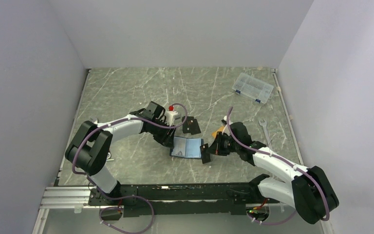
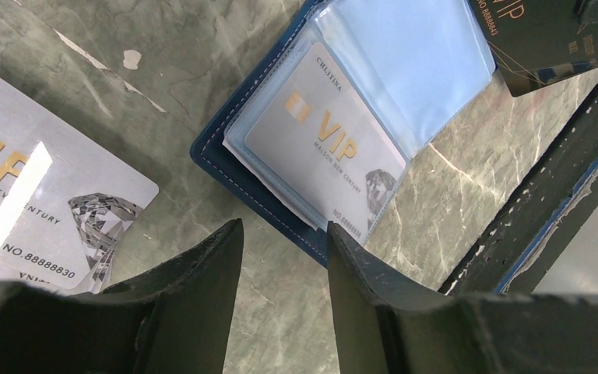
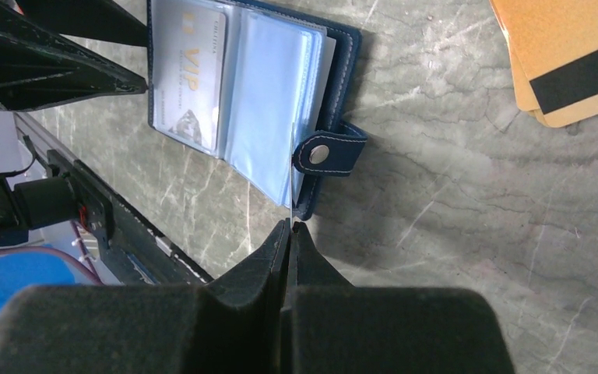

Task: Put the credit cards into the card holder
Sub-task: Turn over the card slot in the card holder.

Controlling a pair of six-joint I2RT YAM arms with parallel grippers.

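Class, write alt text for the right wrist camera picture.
The shut right gripper pinches a thin black card, seen edge-on, at an open navy card holder on a marbled table. One sleeve holds a silver card; orange cards lie upper right.

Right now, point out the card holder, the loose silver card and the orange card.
card holder [image 3: 341,149], right wrist view, on its snap tab.
loose silver card [image 2: 86,195], left wrist view, on its printed face.
orange card [image 3: 568,35], right wrist view, above its dark stripe.

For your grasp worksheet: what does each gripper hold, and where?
Right gripper: a thin edge-on black card, by its near edge. Left gripper: nothing.
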